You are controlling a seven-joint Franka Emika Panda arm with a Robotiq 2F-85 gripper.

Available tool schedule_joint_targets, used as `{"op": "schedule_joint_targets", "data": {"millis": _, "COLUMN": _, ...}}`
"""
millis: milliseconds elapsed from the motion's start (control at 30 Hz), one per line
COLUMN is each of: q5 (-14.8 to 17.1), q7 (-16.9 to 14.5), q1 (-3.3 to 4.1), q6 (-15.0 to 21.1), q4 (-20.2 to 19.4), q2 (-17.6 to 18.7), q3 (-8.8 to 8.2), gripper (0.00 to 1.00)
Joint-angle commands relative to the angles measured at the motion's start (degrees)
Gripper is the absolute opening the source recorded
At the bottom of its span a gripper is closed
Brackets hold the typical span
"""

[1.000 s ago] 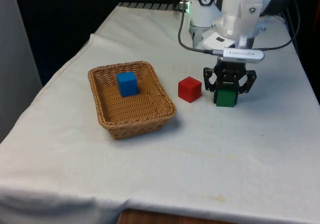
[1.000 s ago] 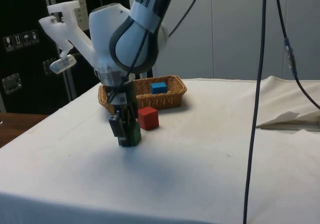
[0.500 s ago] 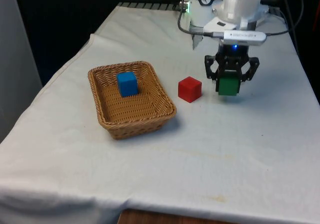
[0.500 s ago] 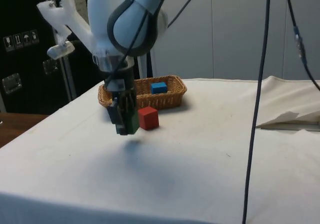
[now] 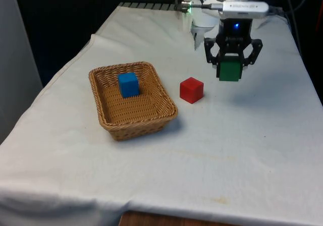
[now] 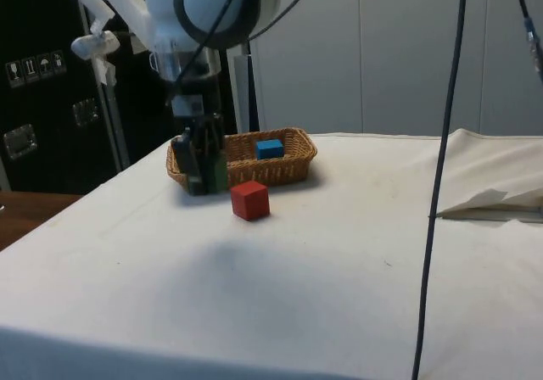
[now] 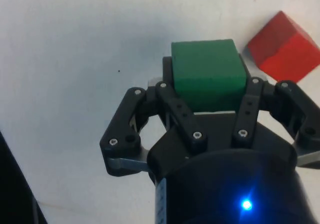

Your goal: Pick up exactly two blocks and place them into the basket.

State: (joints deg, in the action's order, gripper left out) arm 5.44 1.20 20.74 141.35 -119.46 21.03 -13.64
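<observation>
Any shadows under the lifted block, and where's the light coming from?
Front view: the green block in the hand casts a soft shadow on the cloth toward that view's right, so light is diffuse. Side view: a faint grey patch lies on the cloth below the block. Wrist view: even light, no glare.

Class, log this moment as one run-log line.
tool: shut on green block, lifted | blue block: in basket | red block: on table
</observation>
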Motion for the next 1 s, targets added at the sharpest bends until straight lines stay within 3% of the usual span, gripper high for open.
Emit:
{"op": "schedule_joint_targets", "data": {"millis": 0, "q5": -0.57, "q7": 0.11, "q1": 0.0, "q6": -1.26, "q4": 0.57, "q2": -0.4, "q3": -0.4, "gripper": 0.02}}
{"op": "schedule_joint_targets", "data": {"millis": 33, "q5": -0.06, "q7": -0.06, "q1": 0.0, "q6": -0.52, "q4": 0.34, "q2": -0.17, "q3": -0.11, "gripper": 0.02}}
{"op": "schedule_joint_targets", "data": {"millis": 367, "q5": -0.23, "q7": -2.58, "q1": -0.86, "q6": -5.73, "q4": 5.56, "q2": -0.4, "q3": -2.58, "gripper": 0.02}}
{"op": "schedule_joint_targets", "data": {"millis": 400, "q5": -0.23, "q7": -2.35, "q1": -0.57, "q6": -5.21, "q4": 5.1, "q2": -0.69, "q3": -2.69, "gripper": 0.02}}
{"op": "schedule_joint_targets", "data": {"millis": 433, "q5": -0.17, "q7": -2.86, "q1": -0.97, "q6": -6.19, "q4": 6.13, "q2": -0.29, "q3": -2.81, "gripper": 0.02}}
{"op": "schedule_joint_targets", "data": {"millis": 633, "q5": -0.17, "q7": -4.58, "q1": -1.6, "q6": -8.65, "q4": 10.26, "q2": 1.55, "q3": -4.41, "gripper": 0.02}}
{"op": "schedule_joint_targets", "data": {"millis": 667, "q5": -0.23, "q7": -4.13, "q1": -1.2, "q6": -7.62, "q4": 9.28, "q2": 1.03, "q3": -4.35, "gripper": 0.02}}
{"op": "schedule_joint_targets", "data": {"millis": 700, "q5": -0.17, "q7": -4.81, "q1": -1.66, "q6": -8.94, "q4": 10.83, "q2": 1.83, "q3": -4.7, "gripper": 0.02}}
{"op": "schedule_joint_targets", "data": {"millis": 867, "q5": 0.06, "q7": -6.47, "q1": -2.23, "q6": -10.37, "q4": 14.32, "q2": 4.13, "q3": -6.07, "gripper": 0.02}}
{"op": "schedule_joint_targets", "data": {"millis": 933, "q5": 0.17, "q7": -6.99, "q1": -2.35, "q6": -10.54, "q4": 15.24, "q2": 4.81, "q3": -6.53, "gripper": 0.02}}
{"op": "schedule_joint_targets", "data": {"millis": 967, "q5": -0.17, "q7": -6.42, "q1": -1.89, "q6": -9.85, "q4": 14.67, "q2": 4.47, "q3": -6.7, "gripper": 0.02}}
